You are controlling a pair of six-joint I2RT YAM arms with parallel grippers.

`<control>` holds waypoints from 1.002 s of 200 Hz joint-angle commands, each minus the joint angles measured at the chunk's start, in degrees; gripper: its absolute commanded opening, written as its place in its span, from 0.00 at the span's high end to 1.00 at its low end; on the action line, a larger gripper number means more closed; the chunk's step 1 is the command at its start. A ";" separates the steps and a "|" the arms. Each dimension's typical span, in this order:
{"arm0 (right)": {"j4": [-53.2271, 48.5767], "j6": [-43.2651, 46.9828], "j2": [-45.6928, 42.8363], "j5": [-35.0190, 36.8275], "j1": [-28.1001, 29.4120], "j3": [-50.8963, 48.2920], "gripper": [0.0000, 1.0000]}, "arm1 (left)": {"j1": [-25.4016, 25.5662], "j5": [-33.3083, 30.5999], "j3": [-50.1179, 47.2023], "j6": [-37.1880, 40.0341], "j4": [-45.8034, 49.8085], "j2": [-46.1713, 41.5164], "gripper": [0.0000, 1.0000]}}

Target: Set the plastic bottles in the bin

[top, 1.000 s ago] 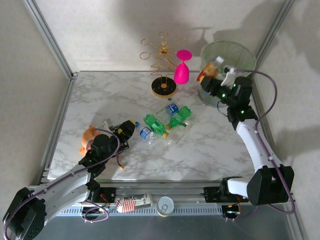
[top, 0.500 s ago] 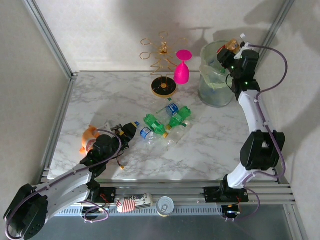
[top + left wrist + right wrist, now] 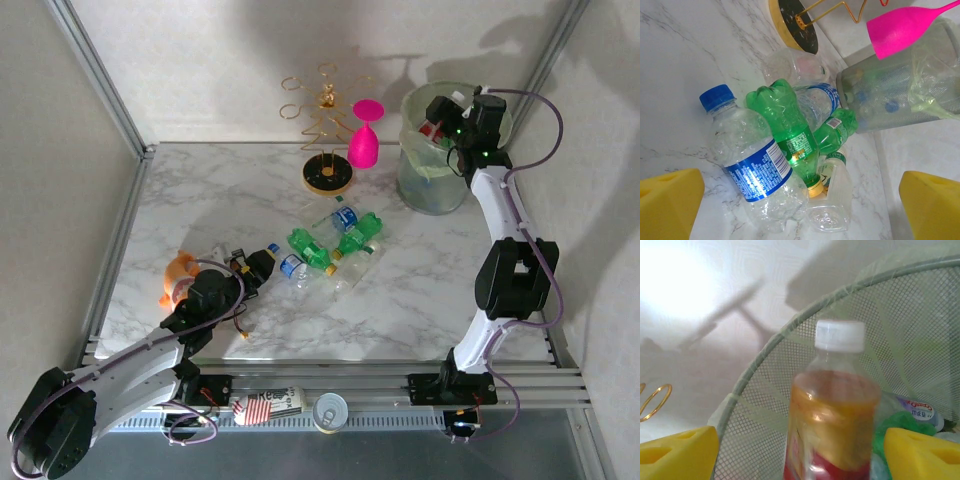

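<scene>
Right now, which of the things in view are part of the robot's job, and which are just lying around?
Part of the job:
- the bin
- the red-labelled bottle at its mouth
- the heap of plastic bottles in the middle

Just lying about:
- the pink wine glass
- the gold wire rack
- the metal can at the near rail
- an orange object on the left

Glossy clear plastic bottles point(image 3: 760, 165), mesh bin point(image 3: 900, 100), smooth marble-look table point(image 3: 200, 200).

Left hand point(image 3: 262, 262) spread, low; right hand point(image 3: 441, 112) spread, high.
</scene>
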State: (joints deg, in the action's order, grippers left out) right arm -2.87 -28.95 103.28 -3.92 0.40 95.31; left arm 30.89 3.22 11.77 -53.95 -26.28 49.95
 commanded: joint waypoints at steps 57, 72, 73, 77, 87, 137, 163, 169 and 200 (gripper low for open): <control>1.03 1.56 -11.49 3.26 0.03 -4.57 0.01 | -0.40 2.95 2.18 1.00 0.04 1.86 0.00; 1.12 1.83 -14.51 2.84 0.21 -6.95 0.01 | -0.40 3.02 3.11 1.04 1.32 1.90 0.00; 1.12 1.86 -14.78 2.81 0.25 -7.14 0.01 | -0.40 3.06 3.14 1.09 1.36 1.95 0.00; 1.12 1.94 -15.64 2.74 0.40 -7.86 0.01 | -0.40 3.10 3.52 1.05 1.82 2.07 0.00; 1.02 2.08 -18.03 2.43 0.91 -9.65 0.01 | -0.40 3.44 4.33 1.09 2.64 2.25 0.00; -0.44 4.76 -30.03 4.73 8.66 -19.07 0.01 | 0.62 2.47 8.04 -1.51 6.28 4.90 0.00; 0.44 3.45 -35.17 5.17 13.24 -25.91 0.01 | 2.77 -1.21 10.88 -3.85 10.62 8.06 0.00; 0.78 2.89 -35.97 4.99 14.25 -27.33 0.01 | 3.38 -2.14 11.60 -4.32 11.52 8.90 0.00; 2.02 1.35 -39.10 5.47 19.99 -35.29 0.01 | 6.63 -7.97 15.49 -5.26 16.00 14.33 0.01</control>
State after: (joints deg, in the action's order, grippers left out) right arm -2.28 -26.35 65.82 0.08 16.91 64.99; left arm 35.44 1.50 23.42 -57.56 -15.97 61.08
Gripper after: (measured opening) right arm 0.987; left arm 0.995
